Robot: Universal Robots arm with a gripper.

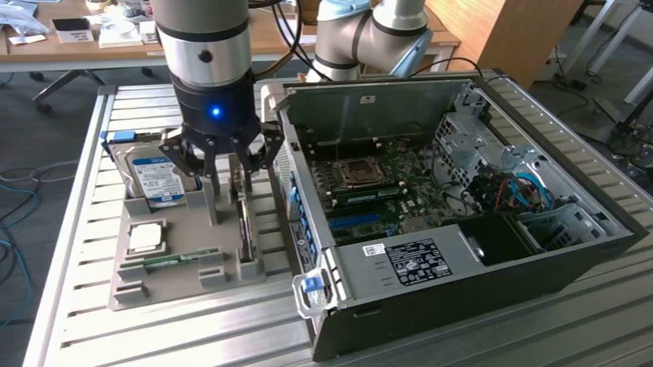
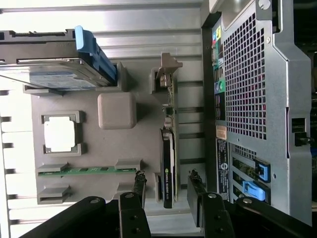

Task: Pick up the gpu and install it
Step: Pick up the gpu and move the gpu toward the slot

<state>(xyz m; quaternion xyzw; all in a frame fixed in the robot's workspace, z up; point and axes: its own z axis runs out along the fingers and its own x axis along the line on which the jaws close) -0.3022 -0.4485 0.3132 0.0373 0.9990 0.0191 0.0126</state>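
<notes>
Your tool [image 1: 229, 200] hangs over the grey tray [image 1: 133, 287] with its fingers spread; the graphics card [image 1: 245, 233] stands between them, and you can see a gap on each side, so nothing is pinched yet.

In the exterior view the tray sits on the slatted desk [image 1: 82, 229] at nine o'clock from the computer case [image 1: 459, 229]; the card occupies the tray's three o'clock edge, just beside the case wall. It stands on its long edge in a slot, pale bracket end away from the tool in the wrist view [image 2: 169, 148]; that pose seems meant to offer both flat faces to the fingers [image 2: 140, 181]. The case lies on its side with the panel off, most likely so the board faces up.

The other parts have their own pockets: the hard drive [image 1: 153, 176] stands at the tray's twelve o'clock end; the processor chip [image 1: 146, 237] lies flat near the nine o'clock edge; the memory stick [image 1: 182, 258] sits on edge towards six o'clock.

As for writing: the card's edge carries a small green mark and pale lettering, too small for you to read; the drive's blue label and the white sticker [image 1: 414, 260] inside the case are equally unreadable.
</notes>
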